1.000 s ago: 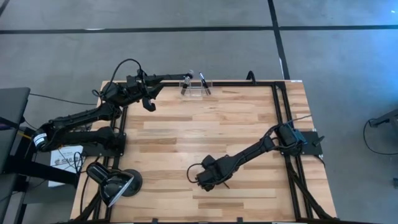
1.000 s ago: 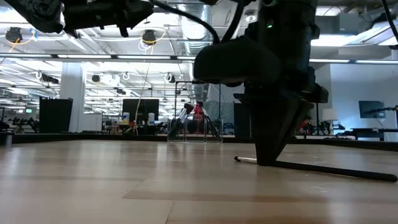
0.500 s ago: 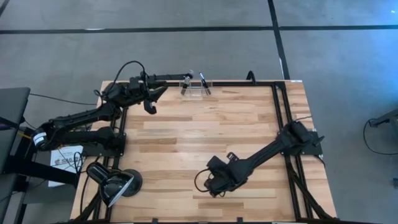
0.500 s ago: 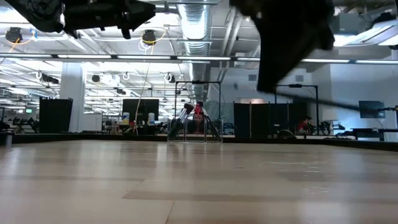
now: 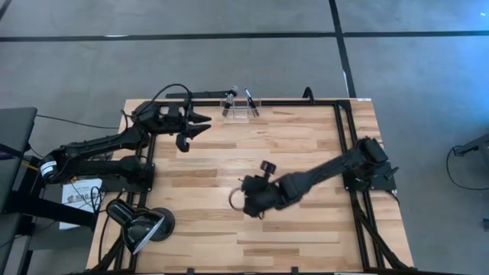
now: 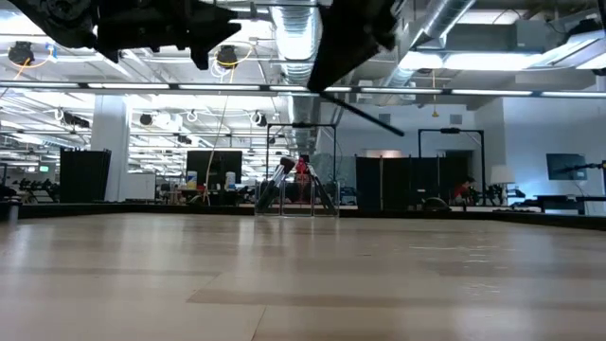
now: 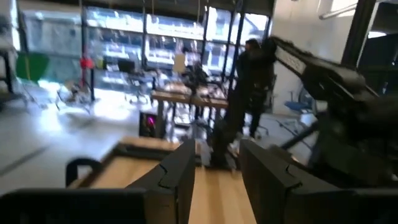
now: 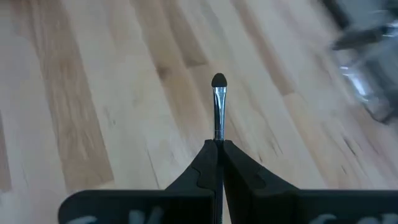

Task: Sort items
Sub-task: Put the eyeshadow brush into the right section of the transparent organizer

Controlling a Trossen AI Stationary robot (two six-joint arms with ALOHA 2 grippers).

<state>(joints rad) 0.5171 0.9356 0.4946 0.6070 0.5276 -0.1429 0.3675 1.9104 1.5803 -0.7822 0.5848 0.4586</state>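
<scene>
Carrying one makeup brush (image 8: 218, 106) pinched between its closed fingers above the table's (image 5: 306, 145) middle, the right gripper (image 5: 246, 200) is mid-transfer and next must reach the clear holder (image 5: 241, 108) at the far edge, near which the left gripper (image 5: 200, 122) hangs half-open and empty.

Grey floor (image 5: 229, 61), bright ceiling lights (image 6: 142, 90)

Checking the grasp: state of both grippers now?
Left gripper: open, empty.
Right gripper: shut on a makeup brush.
</scene>
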